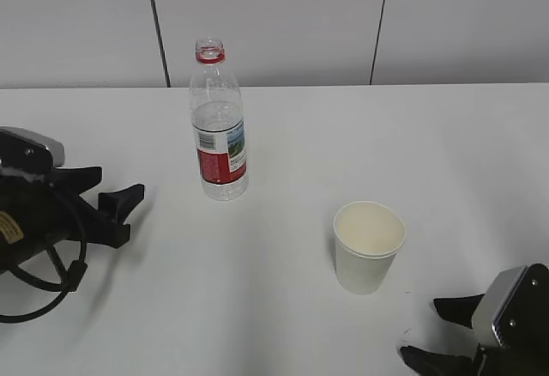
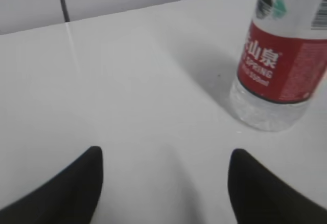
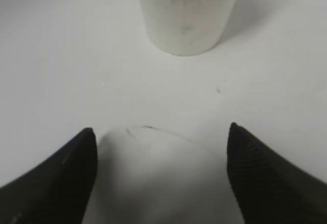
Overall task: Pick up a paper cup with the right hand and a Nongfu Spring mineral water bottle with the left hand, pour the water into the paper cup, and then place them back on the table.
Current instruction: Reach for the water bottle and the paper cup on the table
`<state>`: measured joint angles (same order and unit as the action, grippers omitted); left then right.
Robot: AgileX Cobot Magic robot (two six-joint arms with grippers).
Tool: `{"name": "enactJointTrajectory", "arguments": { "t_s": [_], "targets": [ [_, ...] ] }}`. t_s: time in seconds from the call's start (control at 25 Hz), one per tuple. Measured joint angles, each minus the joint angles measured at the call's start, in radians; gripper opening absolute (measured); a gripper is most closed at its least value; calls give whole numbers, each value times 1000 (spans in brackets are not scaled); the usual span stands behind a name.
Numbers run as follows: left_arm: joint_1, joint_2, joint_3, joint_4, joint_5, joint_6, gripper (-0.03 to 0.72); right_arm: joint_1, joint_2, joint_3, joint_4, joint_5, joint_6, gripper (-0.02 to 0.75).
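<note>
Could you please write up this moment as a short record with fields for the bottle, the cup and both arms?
bottle: water bottle upright on the table, no cap visible, partly filled, untouched
cup: paper cup upright, looks empty, right of and nearer than the bottle
left gripper: jaws open, left of the bottle, apart from it, holding nothing
right gripper: jaws open, near the cup, not touching it
progress: nothing picked up yet

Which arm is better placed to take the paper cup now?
The right. Its open pincer faces the paper cup straight ahead in its wrist view. The left pincer lies across the table, nearer the bottle.
</note>
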<state>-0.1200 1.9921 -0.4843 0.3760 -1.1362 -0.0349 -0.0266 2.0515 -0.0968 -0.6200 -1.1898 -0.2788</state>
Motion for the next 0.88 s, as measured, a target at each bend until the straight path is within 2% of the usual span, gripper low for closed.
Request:
{"name": "enactJointTrajectory", "arguments": {
  "t_s": [0.2,0.48,0.64,0.88],
  "targets": [
    [0,0,0,61,-4,3,463,0,0,-53,-35,12,-2,582],
    [0,0,-1,71,-4,18,463,0,2,-134,-72,23,52,582],
    [0,1,-1,74,-4,19,463,0,4,-184,-136,27,98,582],
    [0,33,-2,74,-5,35,463,0,8,-247,-146,28,171,582]
  ]
}}
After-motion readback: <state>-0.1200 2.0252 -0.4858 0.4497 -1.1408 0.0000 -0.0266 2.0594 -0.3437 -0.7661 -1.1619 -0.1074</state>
